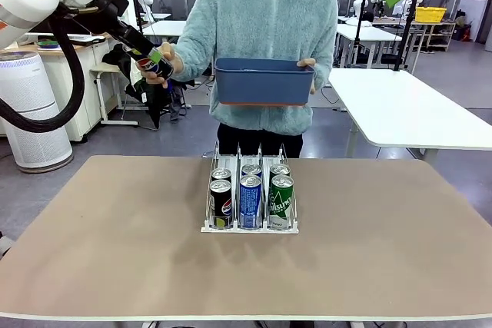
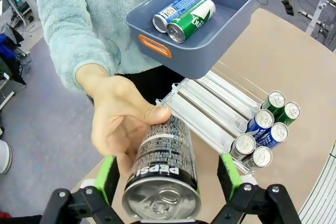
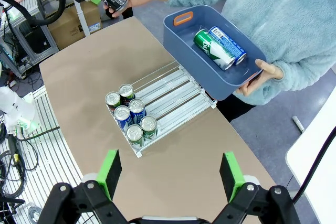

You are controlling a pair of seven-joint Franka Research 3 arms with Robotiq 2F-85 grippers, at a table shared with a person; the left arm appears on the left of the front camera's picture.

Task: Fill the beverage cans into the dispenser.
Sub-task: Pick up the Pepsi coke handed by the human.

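Two cans (image 2: 184, 17) inside bin (image 2: 210, 59), from wrist views; left gripper (image 2: 168, 177) released around Pepsi can (image 2: 163, 156); right gripper (image 3: 170, 169) released.

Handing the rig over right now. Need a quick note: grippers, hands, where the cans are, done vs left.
Left gripper: open, green pads either side of a black Pepsi aluminium can that the person's hand holds out; not closed on it.
Right gripper: open, empty, above the brown table.
Person's other hand holds the blue rectangular plastic bin; a blue-and-white can and a green can lie in it.
Done: six cans stand at the front of the clear-and-white three-lane dispenser, two per lane.
Left: take the Pepsi can, load it, then the two in the bin.
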